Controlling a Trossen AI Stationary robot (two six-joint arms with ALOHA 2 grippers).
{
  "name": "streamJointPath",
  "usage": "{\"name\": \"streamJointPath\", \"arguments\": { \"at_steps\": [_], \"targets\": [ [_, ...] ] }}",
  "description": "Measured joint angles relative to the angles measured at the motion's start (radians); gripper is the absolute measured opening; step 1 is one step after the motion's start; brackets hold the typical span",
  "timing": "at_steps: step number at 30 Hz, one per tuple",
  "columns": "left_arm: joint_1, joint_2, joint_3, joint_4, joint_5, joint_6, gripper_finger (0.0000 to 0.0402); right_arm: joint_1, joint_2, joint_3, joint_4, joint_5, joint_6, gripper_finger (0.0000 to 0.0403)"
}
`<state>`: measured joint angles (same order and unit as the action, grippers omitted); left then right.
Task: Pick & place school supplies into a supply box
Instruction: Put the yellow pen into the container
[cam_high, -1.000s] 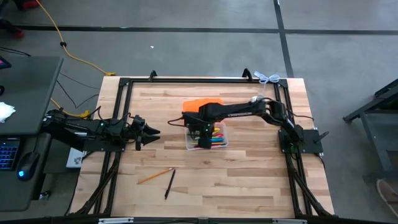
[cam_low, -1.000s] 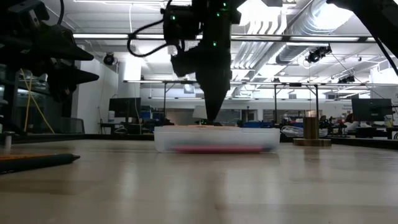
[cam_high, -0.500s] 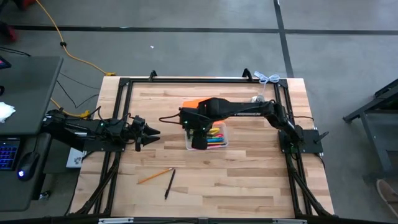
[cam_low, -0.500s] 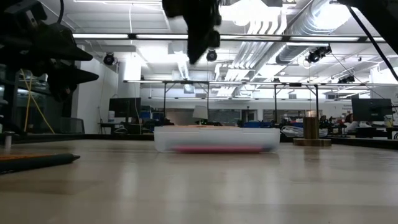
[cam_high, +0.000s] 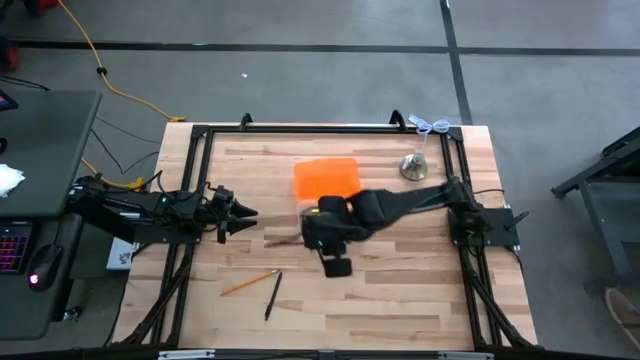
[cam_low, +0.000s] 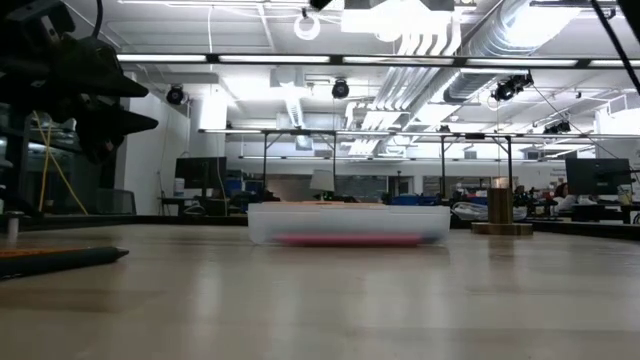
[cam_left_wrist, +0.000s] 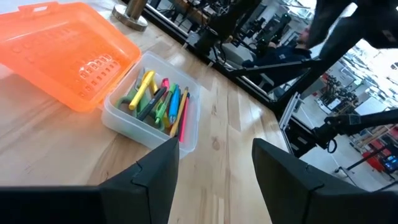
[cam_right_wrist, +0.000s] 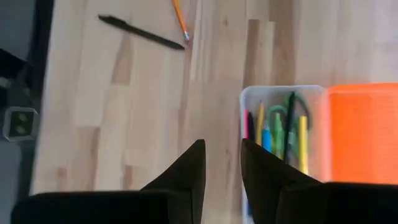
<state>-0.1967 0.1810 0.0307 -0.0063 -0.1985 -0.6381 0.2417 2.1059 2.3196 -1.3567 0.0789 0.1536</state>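
The clear supply box (cam_left_wrist: 152, 118) stands mid-table with its orange lid (cam_high: 325, 180) swung open toward the far side. Inside lie several pens and markers (cam_right_wrist: 277, 134) in pink, yellow, green, blue and black. My right arm covers most of the box in the high view. My right gripper (cam_right_wrist: 222, 163) hangs high over the table just near-left of the box, open and empty. An orange pencil (cam_high: 250, 283) and a black pen (cam_high: 273, 295) lie flat on the wood near the front left. My left gripper (cam_high: 245, 212) waits open at the table's left side.
A silver bell (cam_high: 413, 165) stands at the far right of the table. A black frame (cam_high: 320, 128) runs around the tabletop. Bare wood lies between the box and the loose pencil and pen.
My right gripper has risen out of the supply box, passing above the top of the low view, and swung toward the table's near edge. The box and its contents have stayed put.
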Motion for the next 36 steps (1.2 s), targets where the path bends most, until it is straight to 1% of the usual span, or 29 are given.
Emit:
{"name": "streamJointPath", "arguments": {
  "at_steps": [4, 8, 11, 16, 19, 23, 30, 36],
  "targets": [
    [0.0, 0.0, 0.0, 0.001, -0.002, -0.023, 0.0232, 0.077, -0.038, 0.0, -0.059, 0.165, 0.011, 0.0079],
    [0.0, 0.0, 0.0, 0.002, -0.007, -0.025, 0.0232, 0.145, -0.075, 0.0, -0.156, 0.306, 0.078, 0.0078],
    [0.0, 0.0, 0.0, 0.004, -0.033, -0.025, 0.0232, 0.184, -0.099, -0.001, -0.217, 0.355, 0.149, 0.0078],
    [0.0, 0.0, 0.0, 0.008, -0.079, -0.025, 0.0232, 0.222, -0.183, -0.061, -0.212, 0.392, 0.184, 0.0078],
    [0.0, 0.0, 0.0, 0.011, -0.09, -0.033, 0.0232, 0.227, -0.259, -0.175, -0.201, 0.387, 0.218, 0.0078],
    [0.0, 0.0, 0.0, 0.011, -0.093, -0.079, 0.0232, 0.225, -0.402, -0.39, -0.12, 0.389, 0.261, 0.0078],
    [0.0, 0.0, 0.002, 0.01, -0.093, -0.11, 0.0232, 0.224, -0.691, -0.789, 0.139, 0.413, 0.323, 0.0078],
    [0.0, 0.0, 0.031, 0.004, -0.098, -0.109, 0.0232, 0.224, -0.923, -1.081, 0.344, 0.413, 0.388, 0.0078]
  ]
}}
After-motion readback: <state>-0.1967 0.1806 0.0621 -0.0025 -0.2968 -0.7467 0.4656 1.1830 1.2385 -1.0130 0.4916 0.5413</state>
